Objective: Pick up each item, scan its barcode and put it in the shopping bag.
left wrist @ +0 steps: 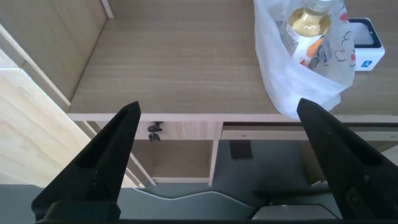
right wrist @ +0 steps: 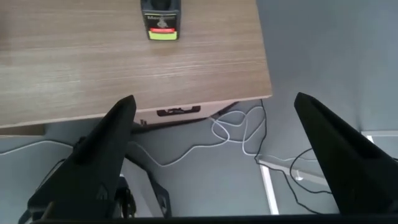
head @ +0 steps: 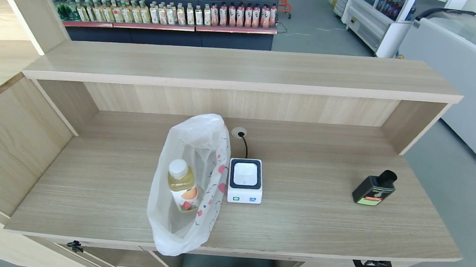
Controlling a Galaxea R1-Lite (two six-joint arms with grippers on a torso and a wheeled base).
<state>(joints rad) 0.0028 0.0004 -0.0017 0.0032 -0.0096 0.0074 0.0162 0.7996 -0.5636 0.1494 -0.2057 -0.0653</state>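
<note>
Sitting on the counter (head: pixel 320 214), the scanner (head: pixel 245 180) has the shopping bag (head: pixel 198 135) just beside it on its left with a juice bottle (head: pixel 181 184) inside and the black bottle (head: pixel 374 188) well off to its right, while the left gripper (left wrist: pixel 219 106) and right gripper (right wrist: pixel 214 98) both hang spread wide, empty.

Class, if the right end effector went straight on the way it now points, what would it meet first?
The right end effector would probably miss the counter and meet the white cables on the floor; depth is unclear.

The wooden counter (head: pixel 319 223) bears a shopping bag (head: pixel 196 134), a scanner (head: pixel 245 180) beside it, and a dark bottle (head: pixel 374 188) well apart.
</note>
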